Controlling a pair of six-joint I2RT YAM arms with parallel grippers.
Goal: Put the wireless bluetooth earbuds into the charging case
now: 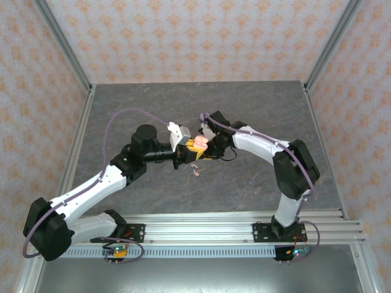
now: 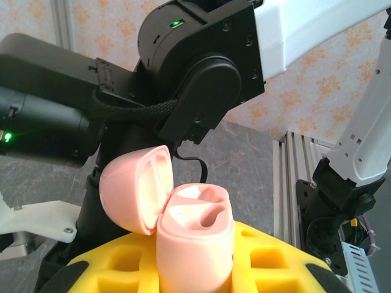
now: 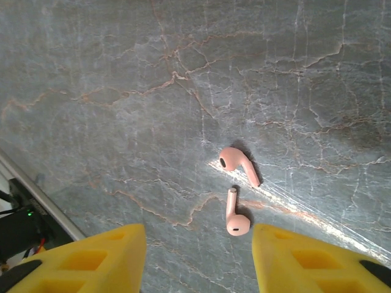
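Pink case (image 2: 195, 241), base hidden by yellow fingers (image 2: 91, 268)

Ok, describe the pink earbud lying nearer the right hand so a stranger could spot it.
On the grey marbled table, look just beyond the right hand. The earbud you want is the nearer pink one, stem pointing away from the hand; its pink neighbour lies slanted, further off.
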